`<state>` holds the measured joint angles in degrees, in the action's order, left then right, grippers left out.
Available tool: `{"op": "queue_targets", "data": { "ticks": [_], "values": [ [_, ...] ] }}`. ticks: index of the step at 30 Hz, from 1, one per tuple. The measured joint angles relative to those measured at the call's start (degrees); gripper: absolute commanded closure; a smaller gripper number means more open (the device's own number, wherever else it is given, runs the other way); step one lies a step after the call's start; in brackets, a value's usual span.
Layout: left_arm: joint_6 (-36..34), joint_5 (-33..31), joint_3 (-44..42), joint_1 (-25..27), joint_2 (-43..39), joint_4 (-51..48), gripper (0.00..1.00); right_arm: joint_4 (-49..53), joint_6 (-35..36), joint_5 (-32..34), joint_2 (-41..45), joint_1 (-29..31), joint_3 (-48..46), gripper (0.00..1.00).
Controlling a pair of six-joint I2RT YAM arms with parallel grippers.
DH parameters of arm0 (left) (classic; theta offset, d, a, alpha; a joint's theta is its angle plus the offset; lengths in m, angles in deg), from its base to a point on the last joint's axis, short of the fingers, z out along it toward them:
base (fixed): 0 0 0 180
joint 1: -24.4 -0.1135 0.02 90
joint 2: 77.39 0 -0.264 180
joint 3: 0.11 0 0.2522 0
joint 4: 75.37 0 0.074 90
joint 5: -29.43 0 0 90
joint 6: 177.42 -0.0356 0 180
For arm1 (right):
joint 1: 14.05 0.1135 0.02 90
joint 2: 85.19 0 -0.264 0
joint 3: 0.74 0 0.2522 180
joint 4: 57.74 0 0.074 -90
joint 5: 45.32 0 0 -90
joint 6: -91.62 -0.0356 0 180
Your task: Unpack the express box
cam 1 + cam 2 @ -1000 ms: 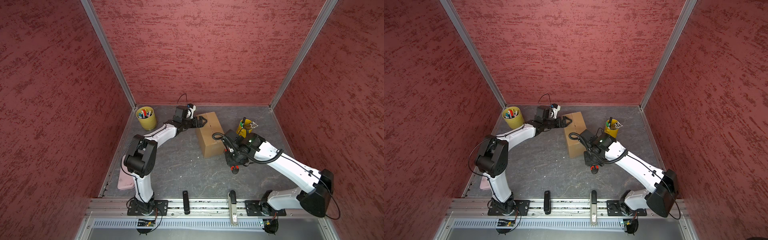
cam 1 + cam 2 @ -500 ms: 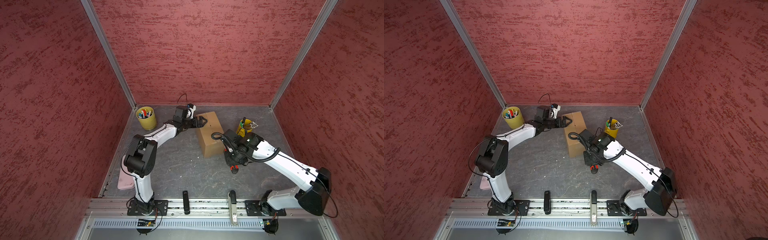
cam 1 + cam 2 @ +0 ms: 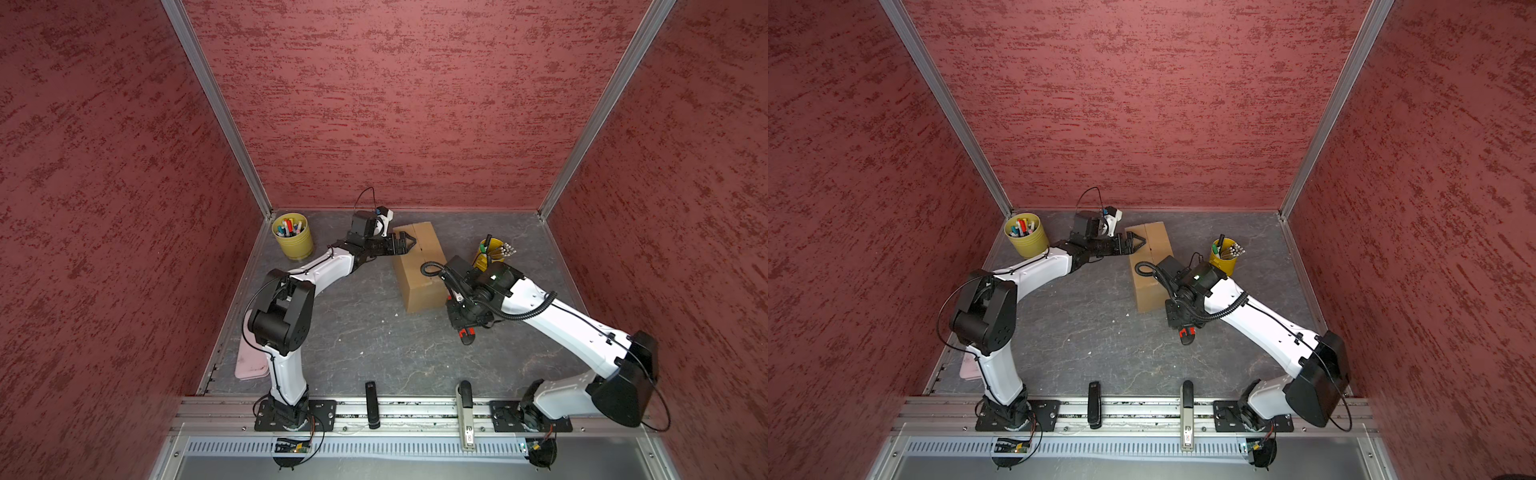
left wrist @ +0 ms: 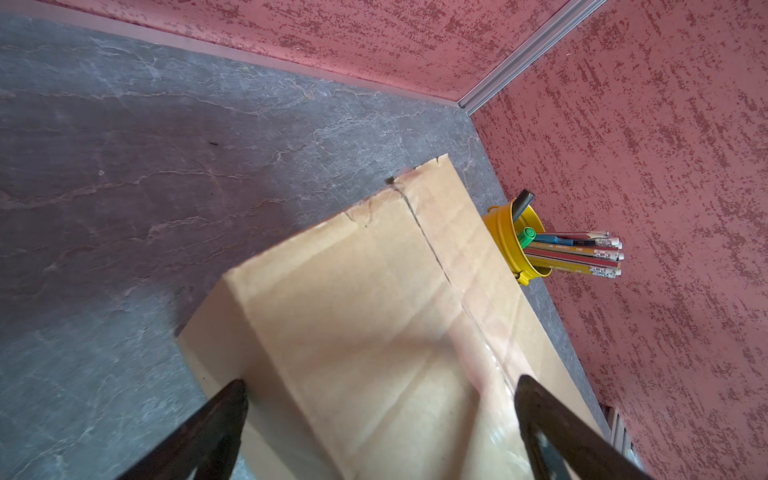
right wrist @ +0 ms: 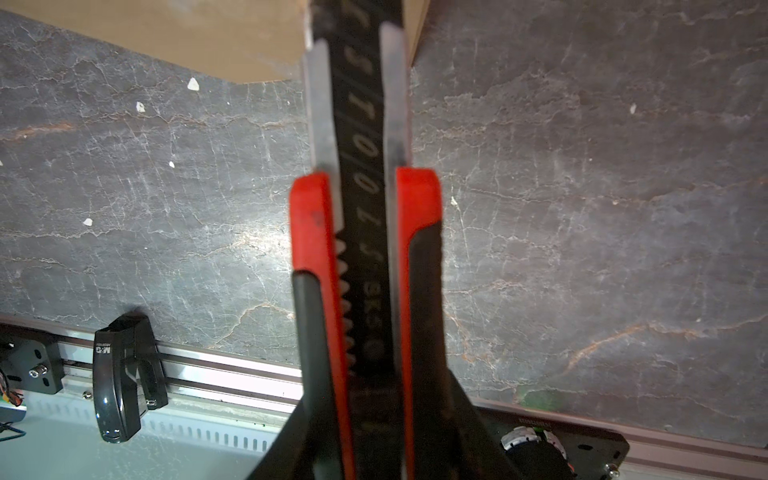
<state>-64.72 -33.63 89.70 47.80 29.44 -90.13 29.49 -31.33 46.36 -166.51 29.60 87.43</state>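
Brown corrugated cardboard at the centre of the scene: express box (image 3: 419, 266) (image 3: 1150, 270) standing on the grey stone-patterned tabletop (image 3: 365, 340) toward the back wall, long side running front to back, top flaps lying flat and closed along the centre seam, clear tape glinting over part of that seam in the left wrist view (image 4: 374, 324). Set between two yellow cups, the marker cup (image 3: 292, 239) well off to its left near the back corner, the pencil cup (image 3: 490, 254) (image 4: 513, 245) just beside its right flank. Left gripper (image 3: 409, 243) (image 3: 1139, 243) (image 4: 380, 384) reaching in from the left over the box's rear half, jaws spread wide, one finger (image 4: 224, 415) out past the box's left edge, its partner above the top near the seam; contact with the cardboard impossible to judge. Right gripper (image 5: 374, 415) pointing downward just off the box's front right corner, clamped on a red-and-black utility knife (image 5: 361, 166) (image 3: 467, 336), seen in the right wrist view running up toward the carton's lower corner; blade tip hidden. Black stapler (image 3: 372, 399) (image 5: 120, 374) parked on the front rail; pink pad (image 3: 251, 361) flat at the table's left edge.
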Motion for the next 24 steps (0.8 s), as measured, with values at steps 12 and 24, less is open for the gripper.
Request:
{"op": "queue_targets", "data": {
  "ticks": [12, 24],
  "values": [
    [0.9, 0.0, -0.3, 0.8, 0.0, 1.1, 0.0, 0.0, 0.5, 0.0, -1.2, 0.0, 1.1, 1.0],
    [4.2, 0.0, -1.1, 1.7, 0.0, 1.6, 0.0, -1.2, 2.5, -0.1, -4.9, -0.1, 3.3, 1.0]
  ]
}}
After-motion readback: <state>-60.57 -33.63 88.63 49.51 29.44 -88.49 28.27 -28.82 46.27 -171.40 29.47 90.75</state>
